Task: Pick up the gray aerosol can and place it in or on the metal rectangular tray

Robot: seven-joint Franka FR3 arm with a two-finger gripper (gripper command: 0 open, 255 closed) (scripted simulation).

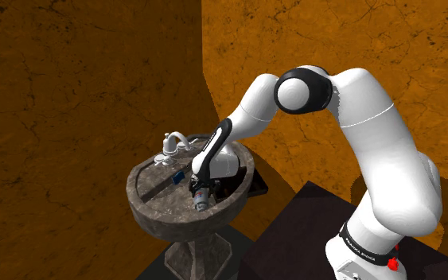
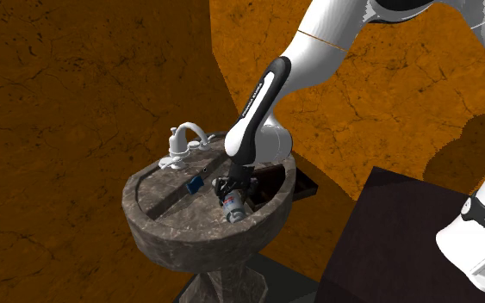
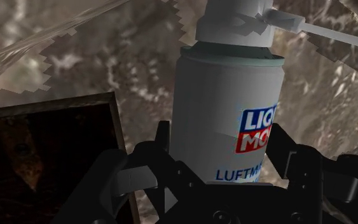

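Note:
A grey-white aerosol can [image 3: 228,114] with a blue and red label and a thin white spray straw sits between my gripper's [image 3: 225,178] black fingers [image 3: 152,175], which are shut on its lower body. In the shoulder view the gripper [image 1: 200,187] holds the can [image 1: 203,199] tilted, low over the stone basin [image 1: 146,211]. The second exterior view has the can [image 2: 234,207] under the gripper [image 2: 229,188], right beside the dark rectangular tray [image 2: 275,182]. The tray [image 3: 50,159] lies close alongside the can; I cannot tell whether the can touches the basin.
The basin is a round stone pedestal sink with a white faucet [image 1: 173,145] at its back rim. A small blue object [image 2: 194,183] and a dark slot lie in the bowl. Orange walls stand behind. My dark stand [image 1: 309,239] is beside the sink.

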